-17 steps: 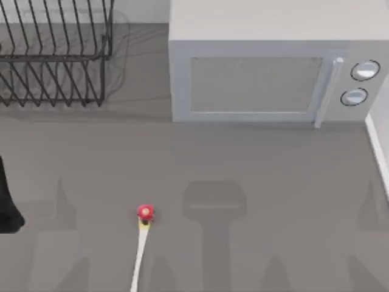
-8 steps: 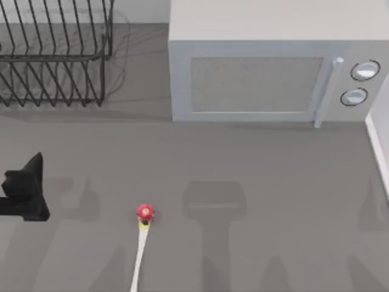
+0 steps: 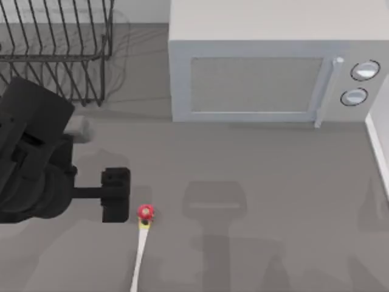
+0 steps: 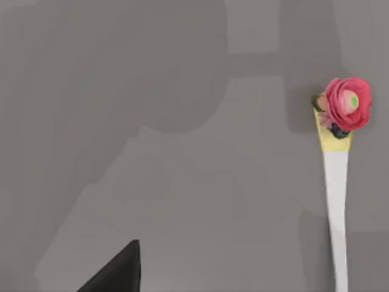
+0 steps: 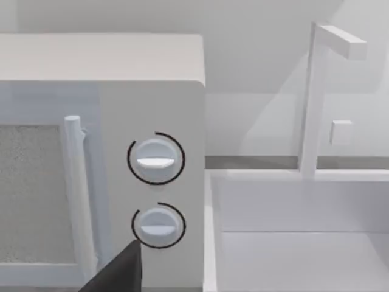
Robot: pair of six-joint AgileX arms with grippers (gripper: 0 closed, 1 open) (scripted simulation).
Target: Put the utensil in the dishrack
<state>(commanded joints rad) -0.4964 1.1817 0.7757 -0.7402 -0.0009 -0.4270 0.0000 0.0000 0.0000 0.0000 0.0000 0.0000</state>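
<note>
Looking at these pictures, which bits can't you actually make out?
- Slender cream-white utensil with red knob: its far end is cut off by the top view's lower edge.
- Black wire dishrack: partly covered by the left arm, and cropped at the top view's left edge.
- Left hand: whether its fingers are open or shut is not visible.

Cream-white utensil (image 3: 141, 243) tipped with red knob and yellow band. Black wire dishrack (image 3: 55, 48). Grey microwave (image 3: 267, 67), grey tabletop (image 3: 273, 182).
</note>
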